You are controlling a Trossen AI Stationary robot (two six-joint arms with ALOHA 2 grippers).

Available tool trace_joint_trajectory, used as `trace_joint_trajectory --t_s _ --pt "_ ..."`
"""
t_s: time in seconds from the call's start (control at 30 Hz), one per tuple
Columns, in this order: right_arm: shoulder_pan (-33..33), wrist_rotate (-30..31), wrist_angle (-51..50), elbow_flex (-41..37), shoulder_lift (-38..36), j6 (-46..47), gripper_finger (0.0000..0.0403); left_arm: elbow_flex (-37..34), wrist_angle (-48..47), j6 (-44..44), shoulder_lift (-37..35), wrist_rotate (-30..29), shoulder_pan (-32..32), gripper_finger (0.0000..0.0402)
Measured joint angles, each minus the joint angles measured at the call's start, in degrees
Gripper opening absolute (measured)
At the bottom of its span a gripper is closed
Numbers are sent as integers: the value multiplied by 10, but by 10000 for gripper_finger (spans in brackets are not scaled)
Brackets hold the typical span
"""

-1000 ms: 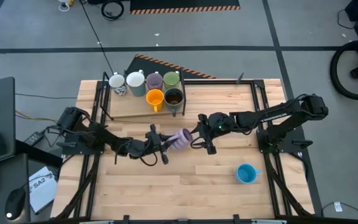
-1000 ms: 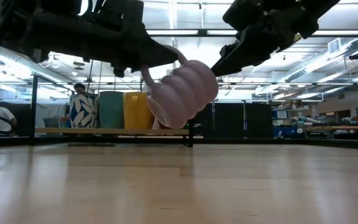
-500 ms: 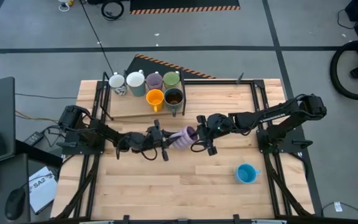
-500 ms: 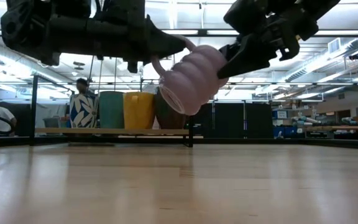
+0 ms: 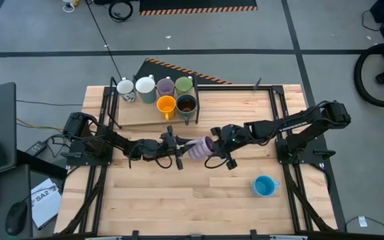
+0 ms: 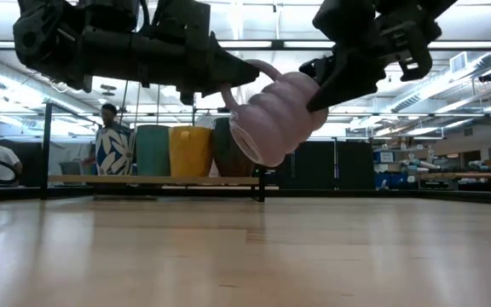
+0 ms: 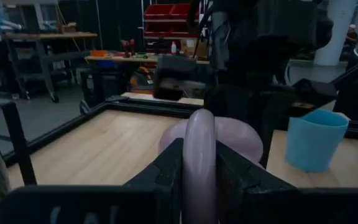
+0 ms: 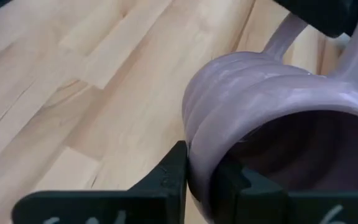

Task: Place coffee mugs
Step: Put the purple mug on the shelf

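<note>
High view: lilac mug [image 5: 199, 147] aloft, clamped between left end effector [image 5: 181, 148] and right end effector [image 5: 217, 150].

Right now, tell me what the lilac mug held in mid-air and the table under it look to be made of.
The lilac mug, gripped by both the left hand and right hand, looks like glazed ceramic: glossy highlights on ribbed walls. The table looks like pale wood planks, with visible grain and joints and a satin sheen.

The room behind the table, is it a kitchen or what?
Probably a workshop or robot lab, not a kitchen. The low view shows workbenches and ceiling strip lights; the left wrist view shows red storage bins.
</note>
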Motion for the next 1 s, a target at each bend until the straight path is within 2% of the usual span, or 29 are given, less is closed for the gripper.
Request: trace_joint_trajectory --t_s 0.13,0.33,0.47,0.67,0.87,1.0 --pt "0 1 -71 32 0 -7 48 0 -14 -25 0 6 1 75" --pt "-1 -8 -163 65 0 -18 49 4 -52 -73 0 70 14 91" --pt "2 -14 -242 92 5 -13 50 40 -145 -117 0 118 30 135" --pt "5 -8 -324 122 24 -3 50 160 -390 -145 5 180 54 191" --pt "19 14 -387 146 70 -4 51 240 -511 -146 15 224 66 195" --pt "32 33 -403 151 81 -6 51 256 -520 -143 23 234 76 187"
